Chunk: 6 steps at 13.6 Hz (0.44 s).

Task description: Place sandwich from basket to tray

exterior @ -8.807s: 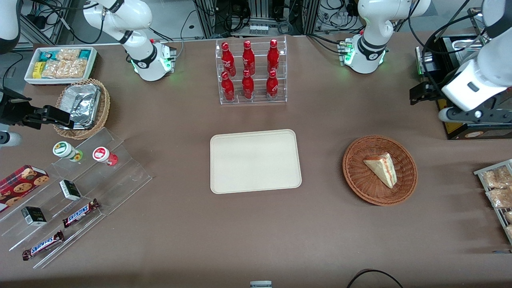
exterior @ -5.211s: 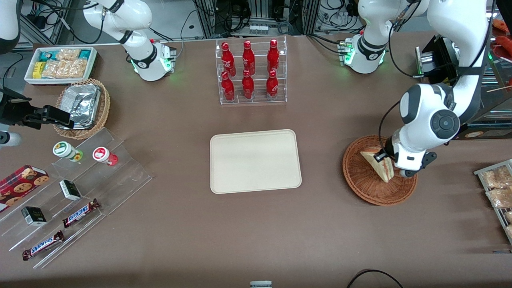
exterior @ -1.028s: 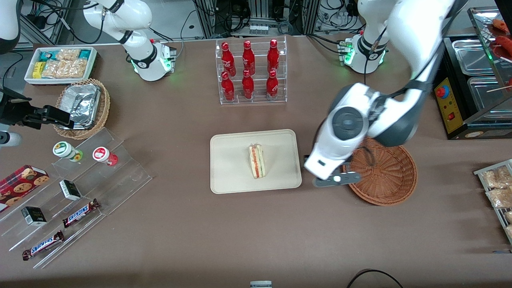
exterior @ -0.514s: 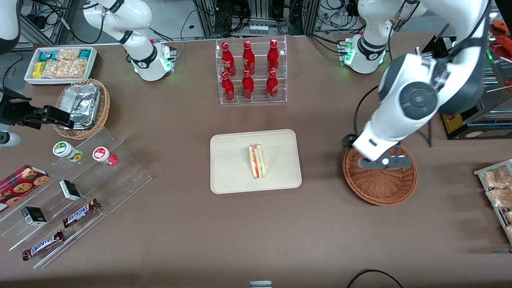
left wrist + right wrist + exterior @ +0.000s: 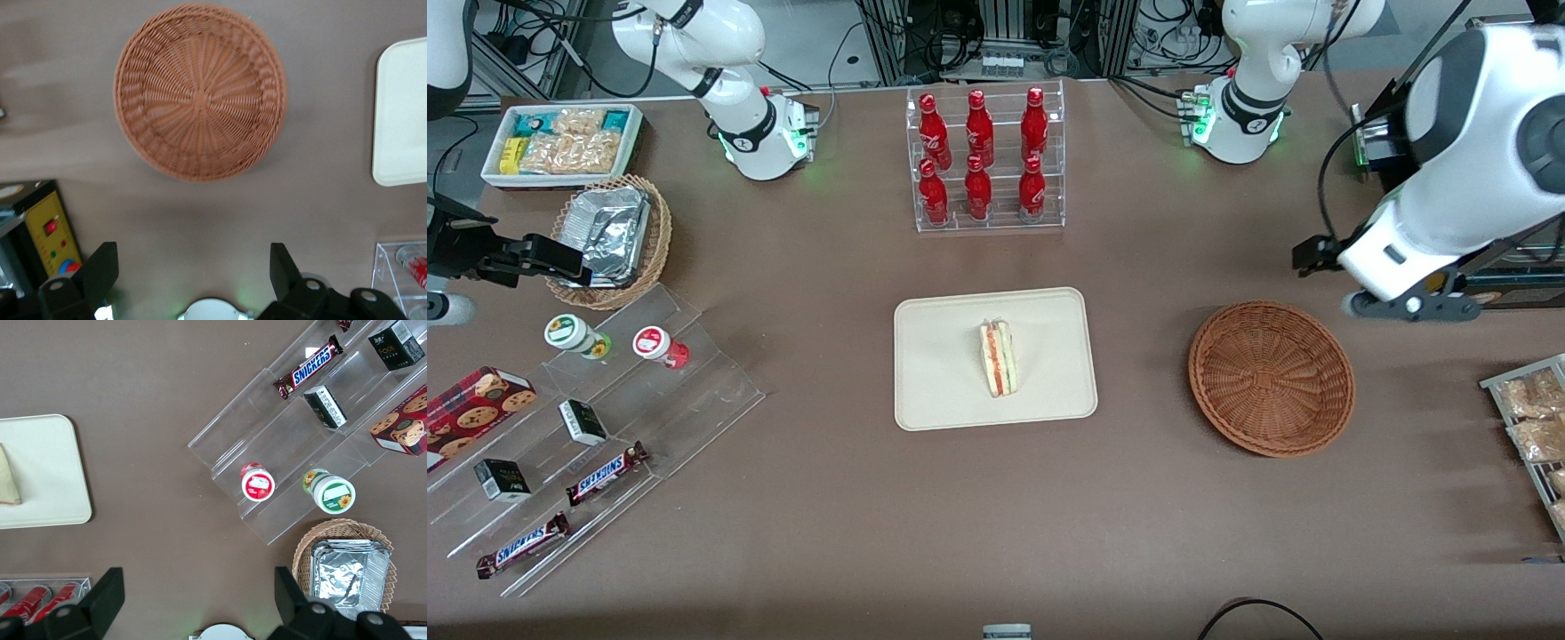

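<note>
Robotics lab set up as a mock snack shop. Brown counter with two white arm bases bolted on it, green status lights, cables and aluminium framing along the edge farthest from the front camera. Shop-style stock: clear acrylic rack of red cola bottles, stepped acrylic display with Snickers bars, small boxes, cookie box, two lidded cups. White bin of snack packets and foil-lined basket toward the parked arm's end. Toward the working arm's end, a black unit with yellow control panel with red button, plus wire rack of bagged snacks. Left pincer hangs high above the counter, fingers apart.
</note>
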Motion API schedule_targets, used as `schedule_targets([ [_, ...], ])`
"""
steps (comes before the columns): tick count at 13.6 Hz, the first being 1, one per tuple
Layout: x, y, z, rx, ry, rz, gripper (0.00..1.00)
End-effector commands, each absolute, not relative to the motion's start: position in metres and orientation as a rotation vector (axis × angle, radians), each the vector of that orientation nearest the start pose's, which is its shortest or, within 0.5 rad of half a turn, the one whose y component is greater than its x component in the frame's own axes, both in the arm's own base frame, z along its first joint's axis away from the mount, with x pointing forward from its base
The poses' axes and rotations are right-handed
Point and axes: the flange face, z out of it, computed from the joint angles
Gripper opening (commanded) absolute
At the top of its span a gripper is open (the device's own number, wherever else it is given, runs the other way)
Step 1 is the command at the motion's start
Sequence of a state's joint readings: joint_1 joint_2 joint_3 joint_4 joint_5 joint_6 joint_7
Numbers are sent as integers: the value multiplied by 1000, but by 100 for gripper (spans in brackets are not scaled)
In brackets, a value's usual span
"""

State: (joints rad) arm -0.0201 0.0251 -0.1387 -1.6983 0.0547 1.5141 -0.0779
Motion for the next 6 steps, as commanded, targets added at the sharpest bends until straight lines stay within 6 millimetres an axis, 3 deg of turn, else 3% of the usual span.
schedule_targets([
  [1,522,-67,576,-3061,107,315,100],
  [6,514,-37,617,-3071,44,310,100],
])
